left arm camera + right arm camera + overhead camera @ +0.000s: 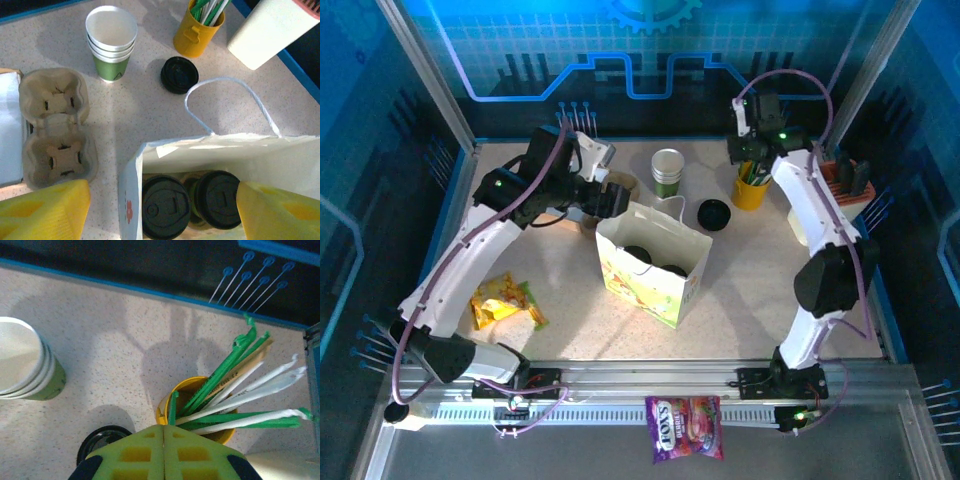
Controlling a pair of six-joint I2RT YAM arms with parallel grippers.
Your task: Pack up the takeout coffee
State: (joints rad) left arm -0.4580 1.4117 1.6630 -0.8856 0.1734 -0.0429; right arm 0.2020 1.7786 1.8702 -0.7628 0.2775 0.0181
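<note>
Speckled beige table (750, 300) carries: printed paper bag (655, 270), upright; stack of empty cups (668, 172); loose black lid (714, 214); yellow straw cup (751, 190); pulp cup carrier (55, 130); yellow snack packet (505, 303).

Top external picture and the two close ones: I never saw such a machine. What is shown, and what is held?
Two robot arms stand at the table's near edge. The top external picture looks down from behind them; the others come from a camera on each wrist. The left end effector is open above the white flower-printed paper bag, holding nothing; two green-and-white paper cups with black lids stand inside. The right end effector is shut over the yellow cup of straws; whether it pinches one is unclear. Nearby: stacked empty paper cups, a loose black lid, a cardboard cup carrier.
</note>
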